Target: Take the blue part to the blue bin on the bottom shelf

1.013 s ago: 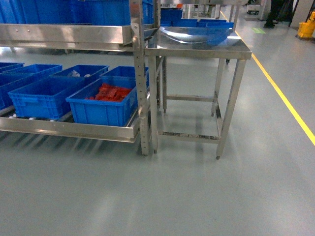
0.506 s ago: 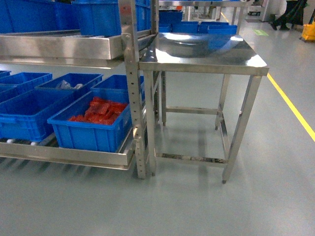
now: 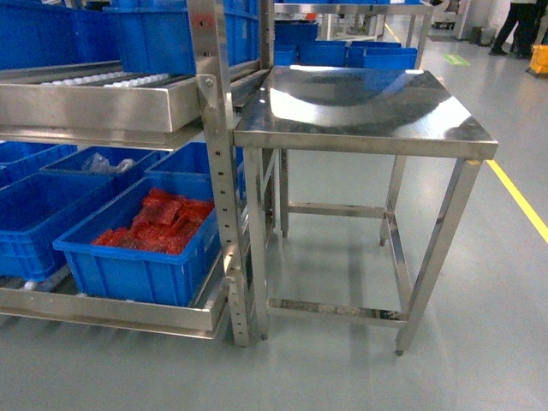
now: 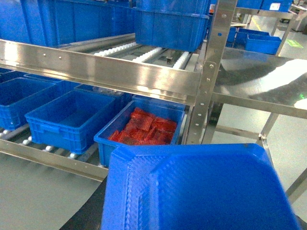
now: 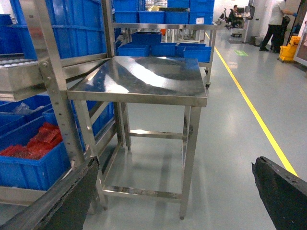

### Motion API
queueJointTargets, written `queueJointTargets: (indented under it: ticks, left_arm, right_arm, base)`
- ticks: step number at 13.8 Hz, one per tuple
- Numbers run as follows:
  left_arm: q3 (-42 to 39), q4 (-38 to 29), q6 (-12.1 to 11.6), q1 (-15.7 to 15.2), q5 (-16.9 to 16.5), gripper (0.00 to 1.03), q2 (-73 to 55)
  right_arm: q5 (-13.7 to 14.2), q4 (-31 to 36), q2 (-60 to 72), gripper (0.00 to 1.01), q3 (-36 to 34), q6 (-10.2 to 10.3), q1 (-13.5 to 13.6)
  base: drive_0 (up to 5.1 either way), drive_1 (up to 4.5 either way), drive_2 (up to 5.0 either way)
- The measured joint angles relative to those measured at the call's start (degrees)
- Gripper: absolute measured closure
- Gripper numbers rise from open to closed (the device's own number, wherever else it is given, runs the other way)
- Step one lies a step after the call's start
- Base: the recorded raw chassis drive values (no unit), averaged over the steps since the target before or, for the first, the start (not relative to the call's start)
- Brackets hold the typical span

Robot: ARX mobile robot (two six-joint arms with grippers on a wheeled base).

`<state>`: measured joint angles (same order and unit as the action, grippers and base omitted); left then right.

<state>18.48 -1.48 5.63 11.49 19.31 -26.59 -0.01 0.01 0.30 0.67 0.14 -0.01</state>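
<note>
Holding blue part (image 4: 201, 187) close under L wrist cam, prob for drop into empty blue bin (image 4: 57, 132) on bottom shelf (image 4: 48, 157), just L of bin w/ red pcs (image 4: 106, 152). Can't see L claw, can't tell grip. R claw (image 5: 175, 201) spread wide, empty. No legible labels or writing

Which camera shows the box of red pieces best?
The head view: the bin of red parts shows whole on the bottom shelf. The left wrist view shows it smaller, partly hidden; the right wrist view shows much of it, cut off at the left edge.
</note>
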Motion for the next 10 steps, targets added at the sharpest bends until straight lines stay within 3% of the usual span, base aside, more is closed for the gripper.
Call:
queueJointTargets:
  ticks: [10]
  left_arm:
    - [0.0,-0.02,-0.02,0.0,0.04,0.6,0.0]
  right_arm:
    - [0.0,-0.2,0.0,0.03,0.0,0.0,0.0]
  base:
    - [0.0,4.01,-4.0]
